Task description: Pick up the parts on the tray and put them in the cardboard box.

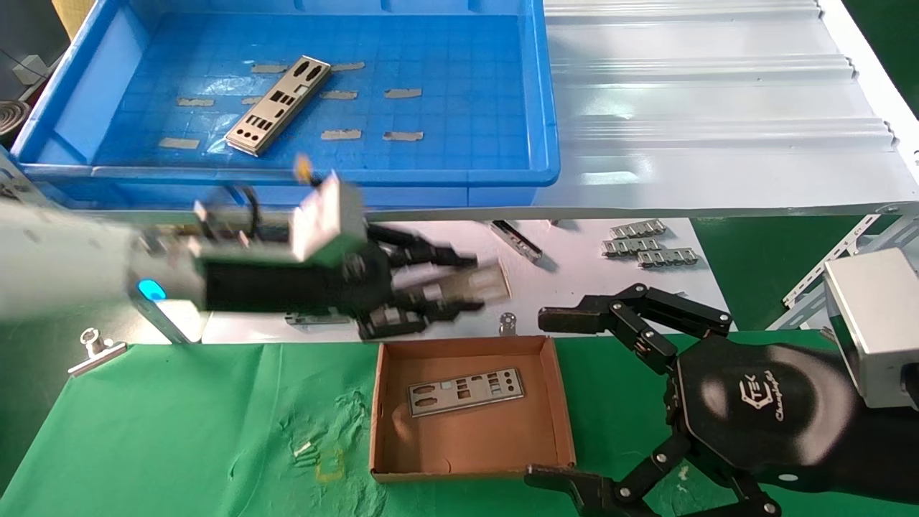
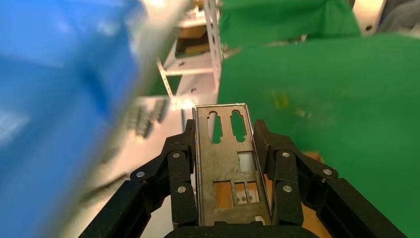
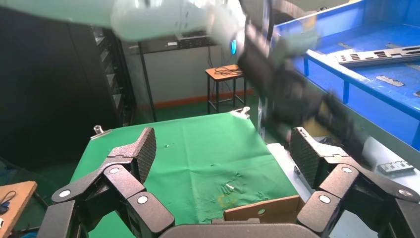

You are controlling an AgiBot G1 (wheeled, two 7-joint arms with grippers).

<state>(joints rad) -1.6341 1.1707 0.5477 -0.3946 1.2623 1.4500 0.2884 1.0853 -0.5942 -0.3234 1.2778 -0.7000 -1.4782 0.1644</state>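
The blue tray (image 1: 535, 108) at the back holds one silver part (image 1: 278, 104), lying at a slant. My left gripper (image 1: 474, 283) is blurred just behind the cardboard box (image 1: 563, 402) and is shut on a second part (image 1: 495, 280). In the left wrist view that part (image 2: 225, 158) stands clamped by its long edges between the fingers (image 2: 181, 158), with the left gripper (image 2: 225, 136) beside the tray (image 2: 49, 124). A third part (image 1: 465, 391) lies flat inside the box. My right gripper (image 1: 542, 398) hangs open and holding nothing at the box's right side. The right wrist view shows the right gripper (image 3: 223, 151) over the box wall (image 3: 262, 210).
Ribbed connector strips (image 1: 650, 244) and a metal bracket (image 1: 517, 240) lie on the white surface behind the box. A white corrugated shelf sheet (image 1: 718, 108) lies right of the tray. A binder clip (image 1: 97, 352) pins the green cloth (image 1: 179, 431) at the left.
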